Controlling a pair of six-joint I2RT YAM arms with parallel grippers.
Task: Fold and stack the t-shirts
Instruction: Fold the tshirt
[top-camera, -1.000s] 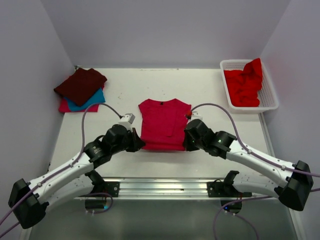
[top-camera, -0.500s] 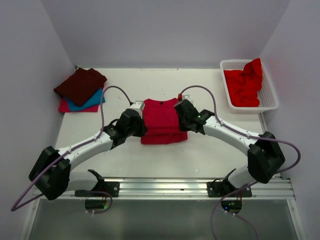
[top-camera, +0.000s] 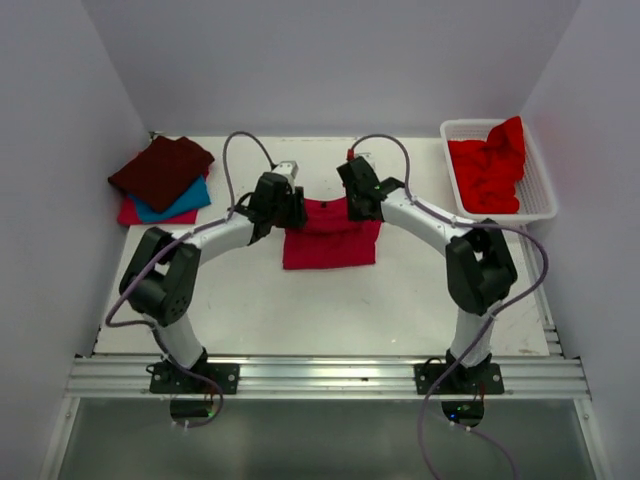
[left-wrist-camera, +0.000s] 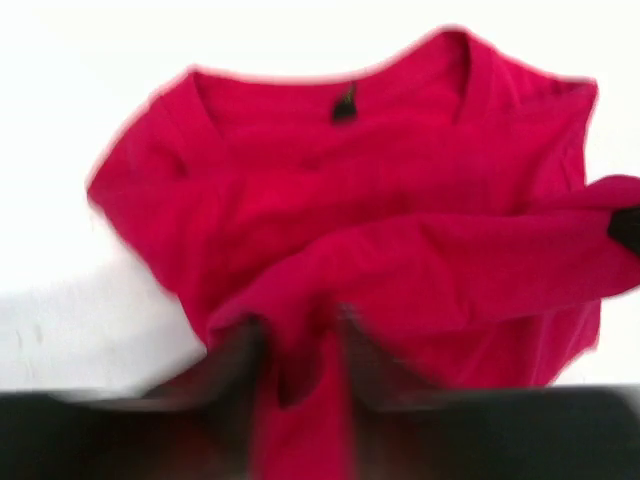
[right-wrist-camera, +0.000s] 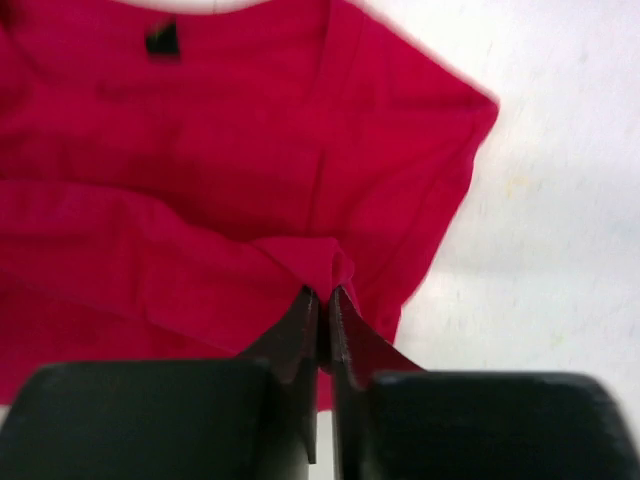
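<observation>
A crimson-pink t-shirt (top-camera: 330, 248) lies in the middle of the table, its lower half lifted and carried up toward the collar. My left gripper (top-camera: 290, 210) hangs over the shirt's upper left corner. In the blurred left wrist view its fingers (left-wrist-camera: 240, 350) stand a little apart, with a fold of the t-shirt (left-wrist-camera: 400, 170) between them. At the upper right corner my right gripper (top-camera: 358, 208) is shut on a pinch of the hem (right-wrist-camera: 335, 265). In the right wrist view its tips (right-wrist-camera: 322, 295) meet on the t-shirt (right-wrist-camera: 200, 130).
Folded shirts are stacked at the back left: dark maroon (top-camera: 160, 170) on teal blue (top-camera: 188, 200) on pink-red (top-camera: 133, 214). A white lattice basket (top-camera: 541, 212) at the back right holds a crumpled bright red shirt (top-camera: 490, 170). Both arms arch over the table (top-camera: 300, 300).
Both grippers have travelled from the shirt's bottom corners up to its collar end, folding the lower half over the upper. The left fingers have begun to part.
</observation>
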